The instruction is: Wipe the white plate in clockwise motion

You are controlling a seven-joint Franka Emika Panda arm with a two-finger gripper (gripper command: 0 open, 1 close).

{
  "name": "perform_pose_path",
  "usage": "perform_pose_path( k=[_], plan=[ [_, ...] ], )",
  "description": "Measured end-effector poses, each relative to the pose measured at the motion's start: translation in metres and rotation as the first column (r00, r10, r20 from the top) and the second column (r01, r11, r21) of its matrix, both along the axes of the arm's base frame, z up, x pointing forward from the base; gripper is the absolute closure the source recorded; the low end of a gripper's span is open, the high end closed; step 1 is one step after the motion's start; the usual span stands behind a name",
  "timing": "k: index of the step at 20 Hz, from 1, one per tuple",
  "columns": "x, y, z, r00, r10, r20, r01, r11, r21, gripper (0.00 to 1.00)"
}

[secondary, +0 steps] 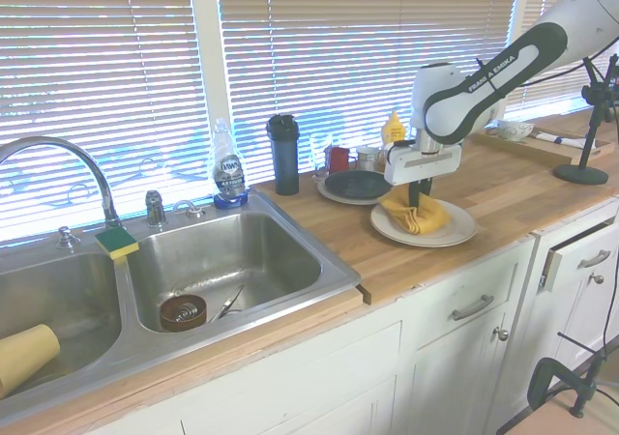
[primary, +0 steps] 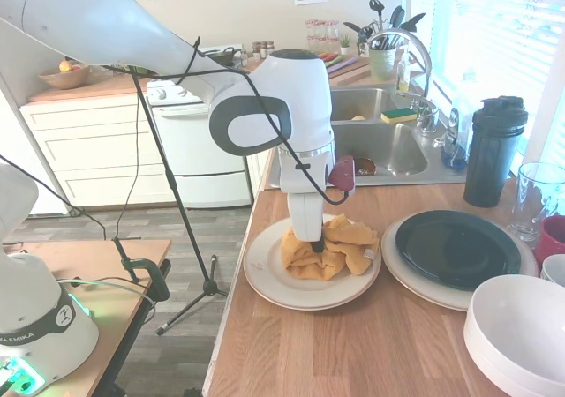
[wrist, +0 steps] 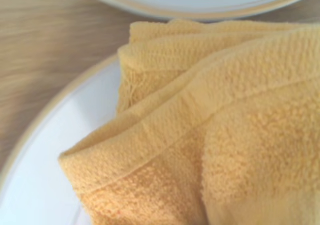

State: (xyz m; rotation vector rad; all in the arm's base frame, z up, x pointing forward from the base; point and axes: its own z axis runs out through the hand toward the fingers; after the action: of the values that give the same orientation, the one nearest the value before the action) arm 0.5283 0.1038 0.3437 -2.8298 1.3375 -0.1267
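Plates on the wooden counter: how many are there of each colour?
Cream-white: 2, the white plate bearing the yellow cloth, and the cream plate lying under another.
Dark green-black: 1, the dark plate.
Total: 3 plates.

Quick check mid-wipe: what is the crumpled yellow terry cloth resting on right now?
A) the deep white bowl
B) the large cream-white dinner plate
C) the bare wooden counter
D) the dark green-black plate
B: the crumpled yellow terry cloth sits on the large cream-white dinner plate, under the gripper, with the dark green-black plate beside it bare.
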Motion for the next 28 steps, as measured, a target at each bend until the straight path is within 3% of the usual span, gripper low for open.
perform_pose_path(
  k=[5, 13, 28],
  plan=[
    [0.0, -0.012, 0.0, 1.0, -0.009, 0.0, 0.009, 1.0, -0.014, 1.0],
    [-0.03, -0.017, 0.006, 1.0, 0.004, -0.012, -0.004, 0.999, -0.033, 1.0],
    [-0.051, 0.029, 0.01, 0.998, 0.054, -0.02, -0.054, 0.998, -0.014, 1.0]
  ],
)
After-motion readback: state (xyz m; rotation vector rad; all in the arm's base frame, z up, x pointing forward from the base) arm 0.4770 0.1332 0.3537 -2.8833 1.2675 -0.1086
